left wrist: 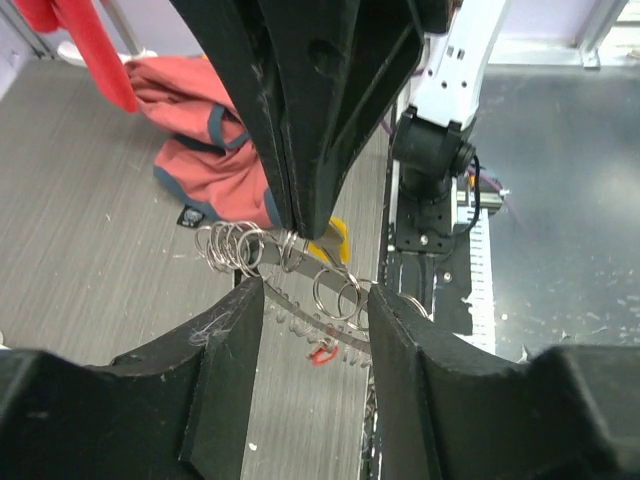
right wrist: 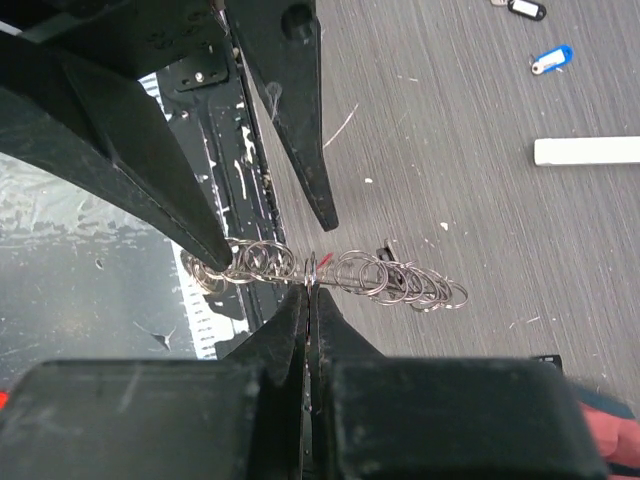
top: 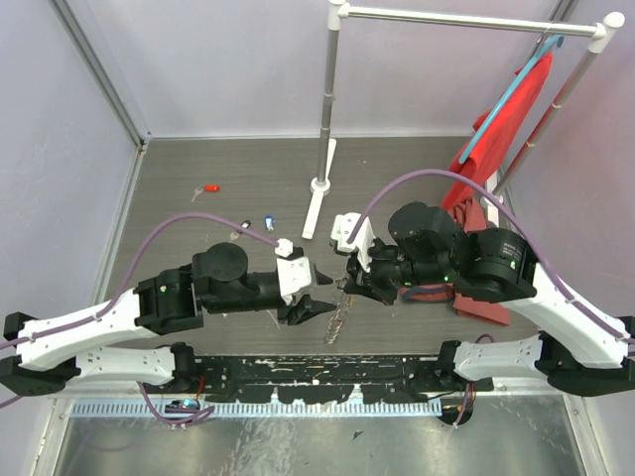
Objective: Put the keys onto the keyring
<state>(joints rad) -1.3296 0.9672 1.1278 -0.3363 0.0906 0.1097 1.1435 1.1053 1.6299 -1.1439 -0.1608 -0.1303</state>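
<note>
Grip: the right gripper (right wrist: 310, 292) is pressed together on the keyring (right wrist: 375, 277), pinching its thin band aloft between the arms.
Other claw: the left gripper (left wrist: 315, 300) is spread astride the ring, holding nothing.
Slip risk: a nudge from the left fingers could twist the ring or knock it free.
Loose keys: the blue key (right wrist: 550, 60) and red key (top: 210, 186) lie on the table (top: 397, 169), well apart from the ring.

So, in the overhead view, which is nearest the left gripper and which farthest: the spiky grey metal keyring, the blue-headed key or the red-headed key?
1. Spiky grey metal keyring, right beside the left gripper.
2. Blue-headed key, on the table beyond it.
3. Red-headed key, farther back, to the left.
</note>
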